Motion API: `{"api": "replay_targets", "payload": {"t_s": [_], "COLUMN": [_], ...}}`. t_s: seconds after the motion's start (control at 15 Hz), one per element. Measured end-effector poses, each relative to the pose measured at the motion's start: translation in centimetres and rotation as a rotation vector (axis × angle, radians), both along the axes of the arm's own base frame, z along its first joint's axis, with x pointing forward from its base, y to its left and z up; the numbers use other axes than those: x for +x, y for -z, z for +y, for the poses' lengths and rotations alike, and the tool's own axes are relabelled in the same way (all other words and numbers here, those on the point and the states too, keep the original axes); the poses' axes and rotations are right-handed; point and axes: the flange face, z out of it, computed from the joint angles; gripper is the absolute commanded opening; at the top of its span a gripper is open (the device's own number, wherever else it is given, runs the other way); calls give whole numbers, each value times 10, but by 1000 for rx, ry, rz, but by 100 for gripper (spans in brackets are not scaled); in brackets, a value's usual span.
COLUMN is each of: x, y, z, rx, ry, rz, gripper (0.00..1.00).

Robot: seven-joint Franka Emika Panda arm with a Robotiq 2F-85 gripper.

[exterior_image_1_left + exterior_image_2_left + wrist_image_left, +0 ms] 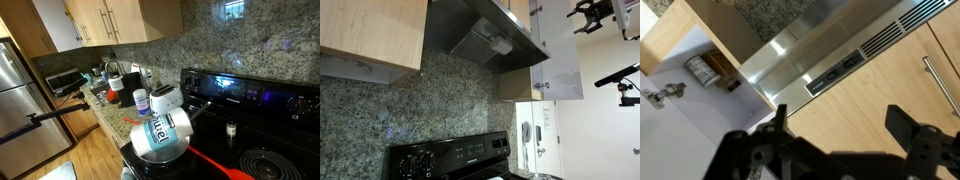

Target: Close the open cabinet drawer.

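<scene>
The claw (840, 128) is spread, with its fingers well apart. In an exterior view the claw (592, 14) hangs high, near the top edge of the cabinet door (556, 50). This door stands swung out, beside one range hood (485, 40) above one stove (450, 158). The wrist view shows one can (702, 70) inside the open cabinet (718, 58), one hinge (660, 95) and one bar handle (940, 85).
</scene>
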Motion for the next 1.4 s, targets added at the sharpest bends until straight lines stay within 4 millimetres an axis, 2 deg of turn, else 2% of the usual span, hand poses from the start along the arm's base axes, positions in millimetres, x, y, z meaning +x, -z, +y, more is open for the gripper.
{"api": "replay_targets", "payload": {"t_s": [0.2,0.33,0.47,0.67,0.8,1.0,1.2,1.4], "x": [4,4,1,-5,-11,-18,-13,-1], "y": [-1,-11,-31,-68,-95,-125,-140,-141], "z": [12,23,28,17,-2,-40,-84,-126], "rx": [-34,-15,33,132,197,290,381,465], "ry": [-22,-16,9,59,108,204,299,397], "rz": [8,-32,-98,-189,-247,-316,-347,-352], "gripper": [100,100,100,100,100,100,100,100]}}
